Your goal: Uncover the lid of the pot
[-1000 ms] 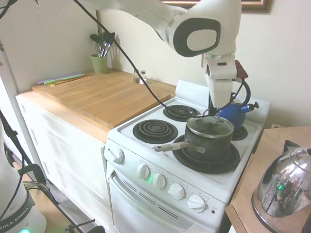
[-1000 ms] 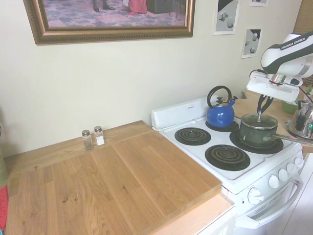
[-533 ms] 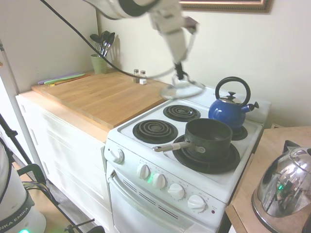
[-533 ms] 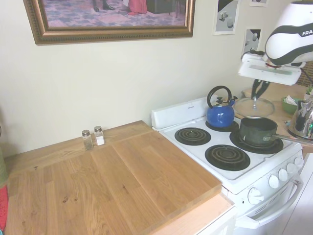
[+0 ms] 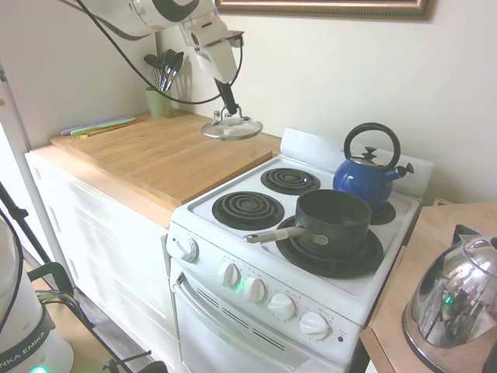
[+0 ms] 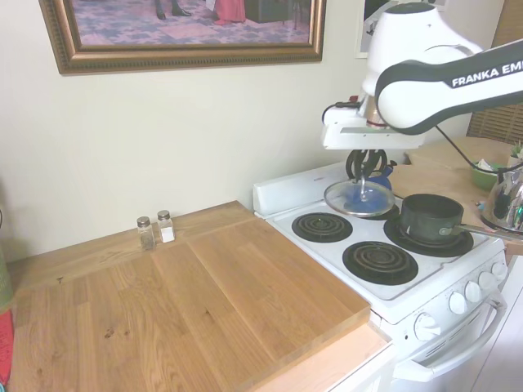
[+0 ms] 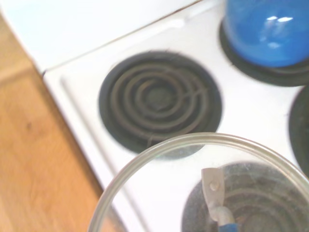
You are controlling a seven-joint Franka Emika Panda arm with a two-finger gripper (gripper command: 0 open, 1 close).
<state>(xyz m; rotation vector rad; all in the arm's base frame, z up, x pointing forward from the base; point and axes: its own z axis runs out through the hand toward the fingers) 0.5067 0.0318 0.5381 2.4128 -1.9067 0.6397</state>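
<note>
The dark grey pot [image 5: 335, 224] stands uncovered on the stove's front right burner, its long silvery handle [image 5: 272, 235] pointing toward the front left. The same pot [image 6: 431, 217] shows open-topped in the second exterior view. The clear glass lid [image 5: 231, 129] hangs level in the air near the stove's back left corner, by the wooden counter's edge. My gripper [image 5: 228, 109] is shut on the lid's small top handle from above. From the other side, the lid [image 6: 358, 198] hovers over the back left burner under my gripper [image 6: 364, 167]. The wrist view shows the lid's rim [image 7: 193, 140].
A blue kettle [image 5: 365, 175] sits on the back right burner behind the pot. A chrome kettle [image 5: 454, 299] stands on the side table at right. A wooden counter [image 5: 155, 151] lies left of the stove, with salt and pepper shakers [image 6: 155, 231] and a utensil cup [image 5: 159, 99] at the wall.
The lid has come up off the pot and travelled left across the stove toward the counter, held in my gripper. The pot stays put, now open.
</note>
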